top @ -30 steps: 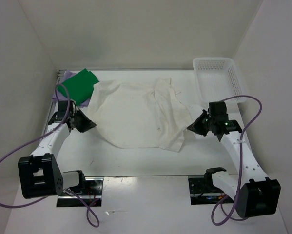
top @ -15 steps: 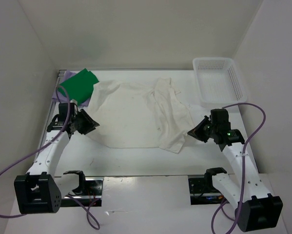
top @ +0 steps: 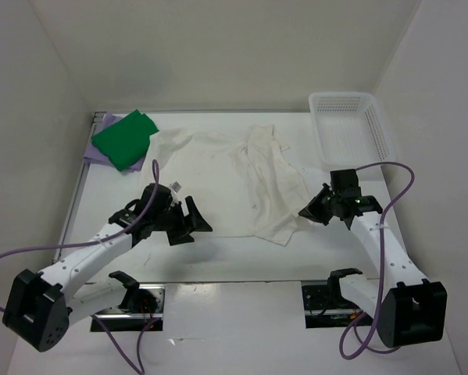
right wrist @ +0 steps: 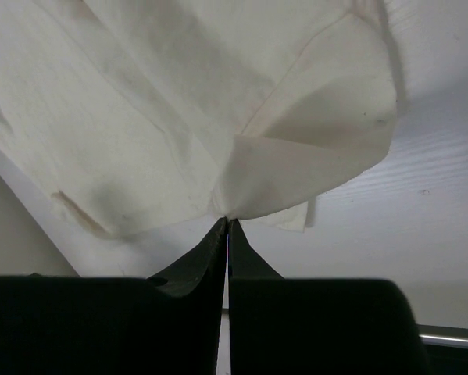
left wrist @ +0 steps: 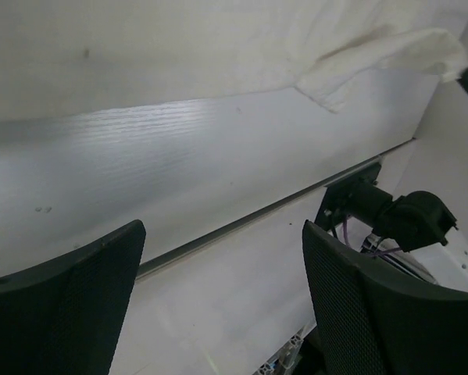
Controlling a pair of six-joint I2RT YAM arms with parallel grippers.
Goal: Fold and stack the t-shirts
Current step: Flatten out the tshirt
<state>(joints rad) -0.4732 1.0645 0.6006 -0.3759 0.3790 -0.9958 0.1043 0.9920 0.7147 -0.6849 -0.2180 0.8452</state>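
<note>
The cream-white t-shirt [top: 226,176] lies spread and rumpled in the middle of the table, its right side folded over. My right gripper [top: 306,208] is shut, pinching the shirt's right edge. In the right wrist view the cloth [right wrist: 179,101] bunches at the closed tips of that gripper [right wrist: 227,223]. My left gripper [top: 193,223] is open at the shirt's near-left hem and holds nothing. In the left wrist view only bare table lies inside the left gripper [left wrist: 222,305], and the shirt's corner [left wrist: 390,51] is farther off. The folded green t-shirt [top: 126,139] rests on the lavender t-shirt [top: 94,155] at the far left.
A white mesh basket [top: 374,129] stands at the far right corner. White walls close in the table on the left, back and right. The arms' bases and purple cables [top: 390,176] sit along the near edge, past a metal rail [left wrist: 241,223].
My left arm swung from the left side near the green shirt to the front middle, and its gripper opened. The right gripper has stayed shut on the white shirt's edge and barely shifted.
</note>
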